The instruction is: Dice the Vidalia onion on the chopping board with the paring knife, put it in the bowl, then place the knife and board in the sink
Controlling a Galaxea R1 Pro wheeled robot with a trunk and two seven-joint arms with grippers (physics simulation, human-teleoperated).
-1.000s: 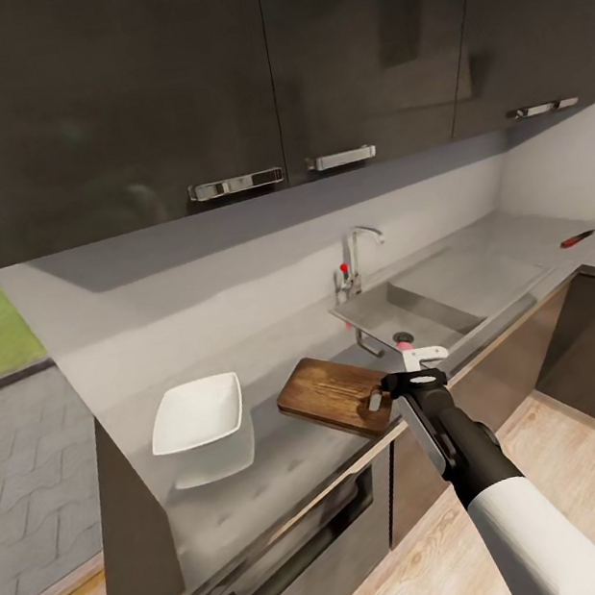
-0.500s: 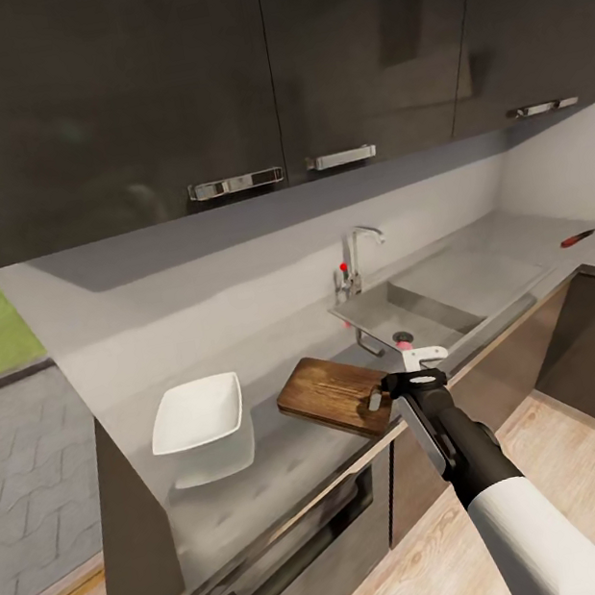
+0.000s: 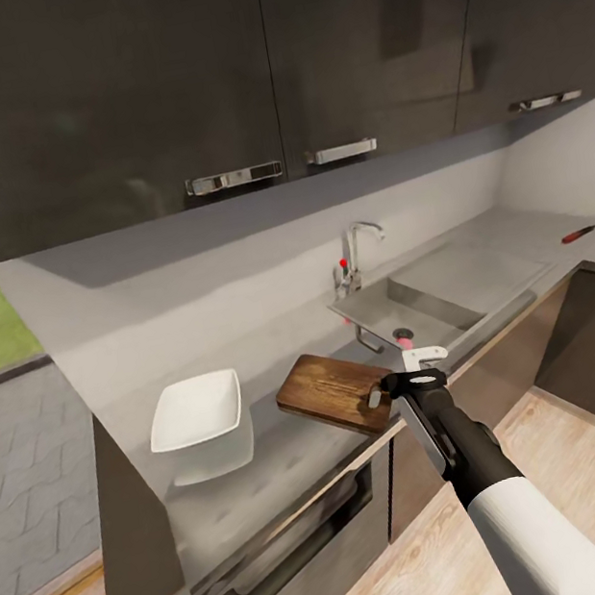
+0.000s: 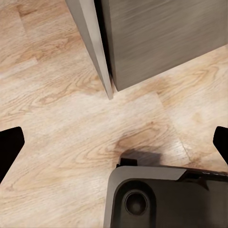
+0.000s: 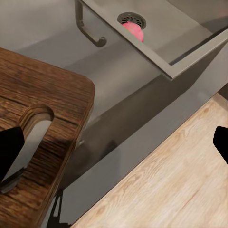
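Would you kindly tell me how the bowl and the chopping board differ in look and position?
The bowl is white, squarish and raised-rimmed; the chopping board is brown, wood-grained and flat, with a handle slot. The bowl sits farther from the sink; the chopping board lies beside it, near the right end effector. Both rest on the countertop.

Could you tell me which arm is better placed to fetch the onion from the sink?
Probably the right: its gripper hangs open at the board's handle end, right beside the sink, where the onion lies. The left gripper points at the floor.
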